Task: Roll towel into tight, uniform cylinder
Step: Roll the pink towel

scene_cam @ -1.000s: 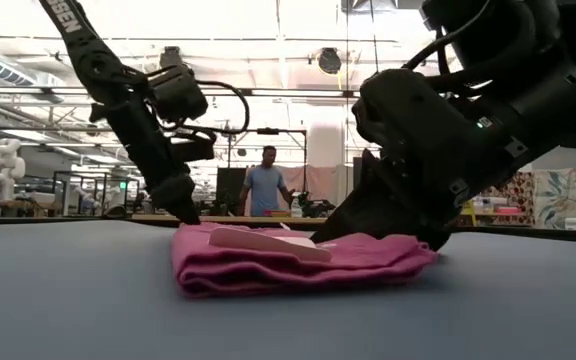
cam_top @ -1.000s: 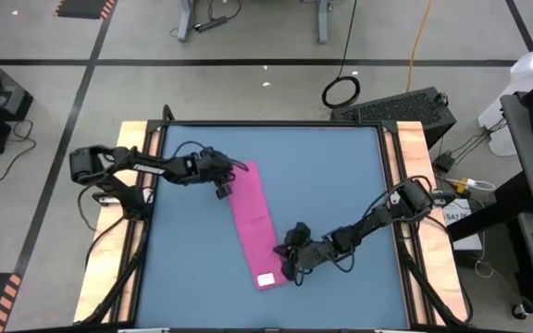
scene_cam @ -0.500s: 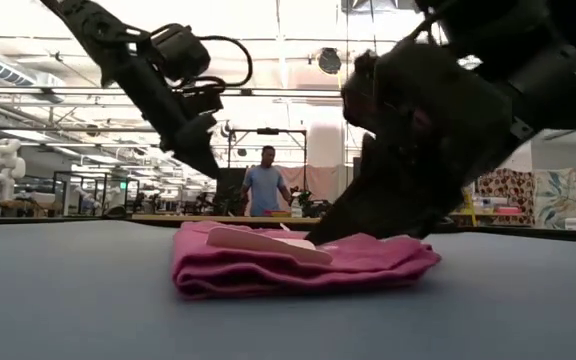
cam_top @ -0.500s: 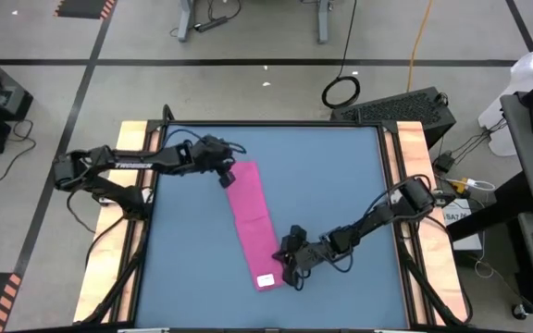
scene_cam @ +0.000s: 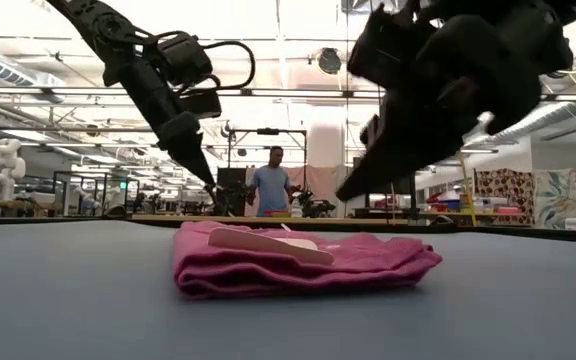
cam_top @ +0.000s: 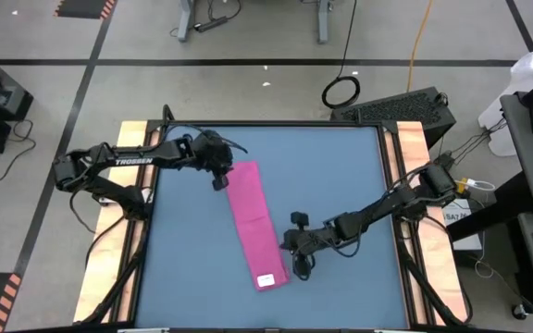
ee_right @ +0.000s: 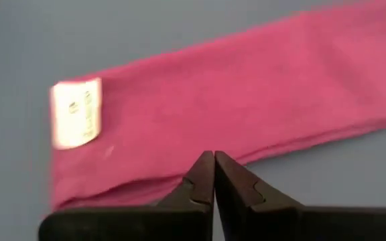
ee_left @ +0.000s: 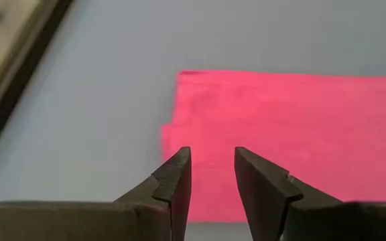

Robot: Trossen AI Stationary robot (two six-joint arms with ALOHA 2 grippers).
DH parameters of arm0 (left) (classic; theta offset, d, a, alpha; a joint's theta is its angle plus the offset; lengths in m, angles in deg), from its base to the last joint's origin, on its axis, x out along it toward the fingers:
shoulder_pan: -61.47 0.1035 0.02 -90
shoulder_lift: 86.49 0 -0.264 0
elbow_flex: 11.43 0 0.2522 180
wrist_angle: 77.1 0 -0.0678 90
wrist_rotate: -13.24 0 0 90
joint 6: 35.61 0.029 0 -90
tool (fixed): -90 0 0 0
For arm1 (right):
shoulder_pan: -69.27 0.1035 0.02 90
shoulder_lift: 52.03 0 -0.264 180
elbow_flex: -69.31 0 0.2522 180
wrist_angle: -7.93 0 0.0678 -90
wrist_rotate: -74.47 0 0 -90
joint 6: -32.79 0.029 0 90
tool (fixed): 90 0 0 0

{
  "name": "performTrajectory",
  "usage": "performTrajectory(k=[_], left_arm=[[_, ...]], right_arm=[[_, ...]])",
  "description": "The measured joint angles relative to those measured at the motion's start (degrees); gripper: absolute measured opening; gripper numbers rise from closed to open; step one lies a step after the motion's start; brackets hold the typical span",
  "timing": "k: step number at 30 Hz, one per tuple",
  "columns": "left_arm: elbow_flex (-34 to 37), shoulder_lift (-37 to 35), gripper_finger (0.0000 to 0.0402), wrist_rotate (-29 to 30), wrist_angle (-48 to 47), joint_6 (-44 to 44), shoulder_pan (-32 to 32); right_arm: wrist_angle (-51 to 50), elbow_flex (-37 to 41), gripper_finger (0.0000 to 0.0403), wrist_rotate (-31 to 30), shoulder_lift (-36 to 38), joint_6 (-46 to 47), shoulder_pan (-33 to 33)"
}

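Observation:
The magenta-pink towel [cam_top: 254, 225] lies flat on the blue table as a long, narrow folded strip, slanting from far left to near right. Its white tag [ee_right: 77, 112] faces up at the near end. My left gripper [ee_left: 210, 161] hovers open above the table just off the towel's far end [ee_left: 179, 134], with nothing between its fingers. My right gripper [ee_right: 213, 164] is shut and hangs clear above the table beside the towel's right long edge, near the tag end. In the low view both grippers stand well above the cloth [scene_cam: 298, 262]. No cylinder shows.
Bare blue tabletop [cam_top: 340, 176] spreads to the right of the strip and a narrower band to its left. Wooden rails [cam_top: 413, 157] run along both side edges. A person [scene_cam: 271, 187] stands in the room far beyond the table.
My left gripper has risen from the table at the towel's far end and stayed open. My right gripper has lifted off the towel's near end, moved a little toward the table's right edge and rolled about its own axis, still shut. The towel has kept its place.

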Motion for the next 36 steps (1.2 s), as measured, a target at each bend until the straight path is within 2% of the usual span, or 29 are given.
performTrajectory(k=[3,5,7,8,11,15,18,22,36], left_arm=[[0.0,0.4,0.0121,4.1,-0.8,-2.8,0.0],[0.1,0.7,0.0121,4.2,-3.2,-3.5,1.1],[0.1,1.5,0.0125,1.3,-3.7,-3.5,3.1],[0.1,1.8,0.0132,-2.0,-4.1,-3.4,4.3],[0.1,2.3,0.0169,-9.1,-3.1,-1.2,7.2],[0.1,2.3,0.0229,-9.8,-2.3,5.5,8.9],[0.1,2.5,0.0252,-11.7,-1.0,9.8,9.1],[0.1,4.9,0.0248,-11.9,-1.3,11.8,9.5],[0.1,12.5,0.0192,-13.8,0.4,14.6,9.6]], right_arm=[[0.0,0.3,0.0004,-6.1,0.6,-5.1,-0.4],[0.5,0.3,0.0004,-7.9,0.4,-6.5,-1.1],[1.6,0.3,0.0004,-7.5,-0.3,-6.9,-2.1],[1.8,0.3,0.0004,-6.6,-0.7,-7.0,-2.4],[3.4,0.3,0.0004,-4.8,-2.0,-7.1,-3.1],[3.4,0.3,0.0004,-4.5,-2.9,-7.3,-3.3],[3.9,0.3,0.0004,-4.5,-2.9,-7.7,-3.4],[5.6,0.3,0.0004,-4.5,-2.9,-8.7,-3.4],[6.9,0.3,0.0004,-3.2,-2.9,-8.0,-3.3]])
